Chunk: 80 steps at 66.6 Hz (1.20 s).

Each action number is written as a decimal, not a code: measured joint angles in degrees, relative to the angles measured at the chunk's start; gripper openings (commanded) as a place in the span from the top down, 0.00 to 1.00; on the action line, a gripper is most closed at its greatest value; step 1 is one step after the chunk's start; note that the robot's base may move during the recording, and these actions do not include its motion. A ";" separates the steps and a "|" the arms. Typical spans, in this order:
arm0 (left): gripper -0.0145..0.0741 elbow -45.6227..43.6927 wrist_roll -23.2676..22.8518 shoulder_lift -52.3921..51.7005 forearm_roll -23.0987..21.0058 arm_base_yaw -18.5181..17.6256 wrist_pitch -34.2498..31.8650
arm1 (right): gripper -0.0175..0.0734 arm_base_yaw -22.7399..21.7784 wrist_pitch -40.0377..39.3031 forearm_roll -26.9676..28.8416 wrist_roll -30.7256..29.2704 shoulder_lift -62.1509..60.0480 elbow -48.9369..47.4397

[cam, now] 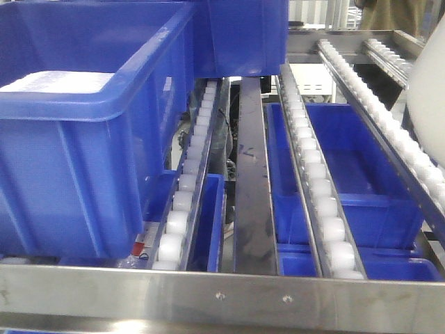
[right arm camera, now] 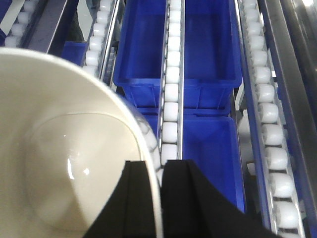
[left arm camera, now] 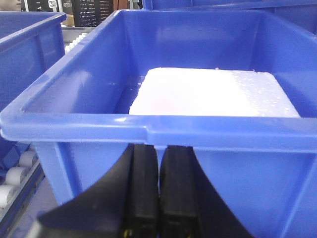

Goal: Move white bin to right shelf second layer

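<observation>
- Steel crossbar (cam: 222,289) runs along the bottom of the front view; behind it a large blue crate (cam: 83,132) sits on the left, and roller tracks (cam: 316,181) slope away over lower blue crates (cam: 361,174). At the right edge a pale, blurred bulk is probably the white bin (cam: 427,97), raised above the right-hand rollers.
- Two black fingers of the left gripper (left arm camera: 158,193) fill the bottom of the left wrist view, pressed together with nothing between them, just in front of a blue crate holding a white foam slab (left arm camera: 213,91).
- Closest in the right wrist view, the right gripper (right arm camera: 158,198) is clamped on the bin's rim: one finger inside the wall, one outside. The bin hangs over a roller track (right arm camera: 171,89) of the right shelf second layer.
- Handling, as I judge it: the bin looks empty, light and fairly stiff, but glossy, so a one-wall pinch may let it swing or slip. Gripping the rim at mid-side suits it; set it flat across two tracks, since the rollers could let it roll downhill.
</observation>
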 measured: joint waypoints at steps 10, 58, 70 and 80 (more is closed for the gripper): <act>0.74 0.00 0.00 0.00 0.00 0.00 0.00 | 0.73 0.00 0.00 0.00 0.00 0.00 0.00; 0.74 0.00 0.00 0.00 0.00 0.00 0.00 | 0.73 0.00 -1.47 0.00 0.00 0.00 0.13; 0.74 0.00 0.00 0.00 0.00 0.00 0.00 | 0.73 0.00 -1.59 0.00 0.00 3.86 0.25; 0.74 0.00 0.00 0.00 0.00 0.00 0.00 | 0.73 0.00 -2.60 0.11 0.27 9.93 0.25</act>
